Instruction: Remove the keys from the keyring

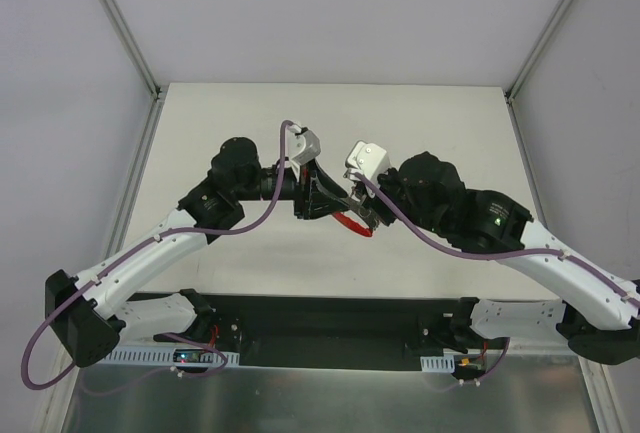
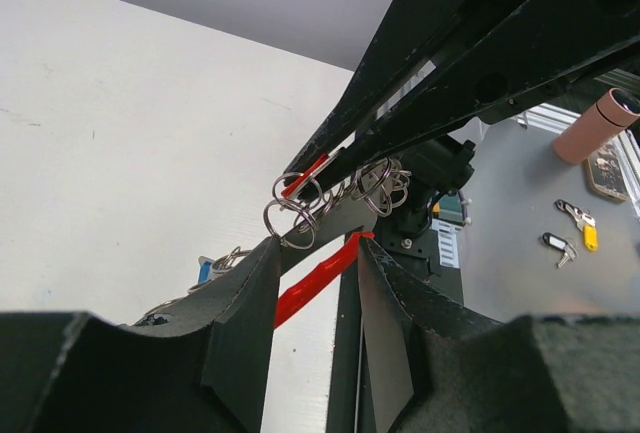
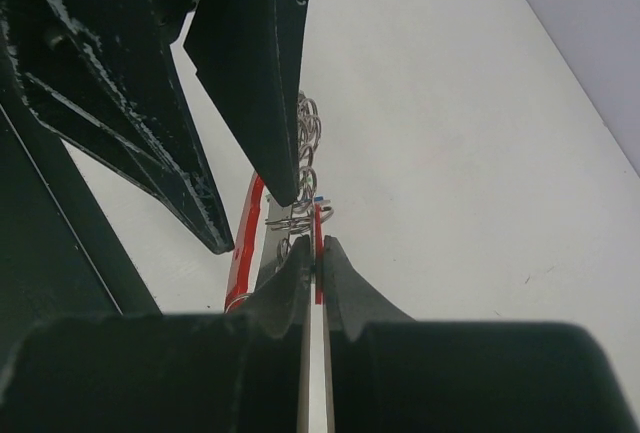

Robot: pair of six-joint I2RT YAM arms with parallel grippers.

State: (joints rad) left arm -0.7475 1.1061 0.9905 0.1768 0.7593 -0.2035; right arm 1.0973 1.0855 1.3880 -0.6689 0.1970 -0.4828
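The keyring is a red curved band (image 2: pixel 312 285) with several thin silvery rings (image 2: pixel 296 209) bunched on it, held up over the white table (image 1: pixel 250 123). My right gripper (image 3: pixel 315 253) is shut on the band's red edge (image 3: pixel 318 271); the rings (image 3: pixel 306 163) hang just past its tips. My left gripper (image 2: pixel 318 241) is open. The band crosses its gap, one fingertip (image 2: pixel 270 248) touching a ring and the other fingertip (image 2: pixel 366 245) meeting the band's end. A small blue-tipped piece (image 2: pixel 203 271) hangs among the rings. In the top view both grippers meet over the band (image 1: pixel 353 224).
On the grey metal shelf (image 2: pixel 510 253) by the arm bases lie a yellow-headed key (image 2: pixel 582 225) and a dark-headed key (image 2: pixel 557 245), beside a pink cylinder (image 2: pixel 598 123). Grey walls enclose the table on three sides.
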